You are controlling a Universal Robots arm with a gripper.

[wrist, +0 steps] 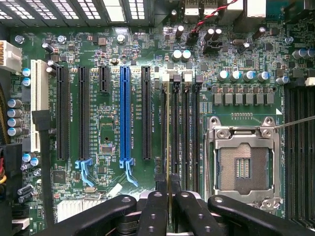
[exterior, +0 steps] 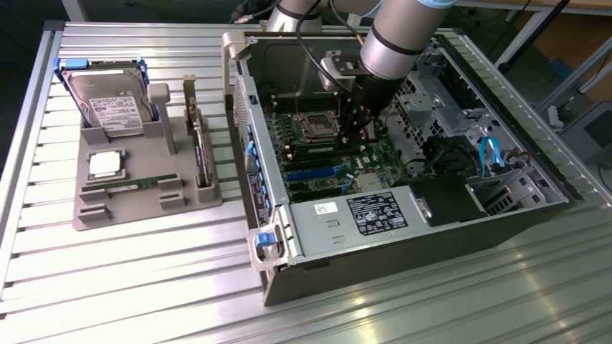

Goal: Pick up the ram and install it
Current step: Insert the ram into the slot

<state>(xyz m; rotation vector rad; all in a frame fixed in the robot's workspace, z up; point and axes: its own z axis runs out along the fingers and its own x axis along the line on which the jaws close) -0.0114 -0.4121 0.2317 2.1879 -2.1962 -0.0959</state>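
The gripper is clenched on the ram, which stands edge-on at the memory slots beside the socket; if it sits skewed or off its slot, pressing down could jam it or flex the board

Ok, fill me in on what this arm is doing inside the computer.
The robot arm reaches into the open computer case. Its end effector is closed on the ram, held edge-on and lined up along the memory slots next to the empty processor socket. I cannot tell whether the stick is fully seated. Outside the case, a grey tray holds a hard drive and other parts.
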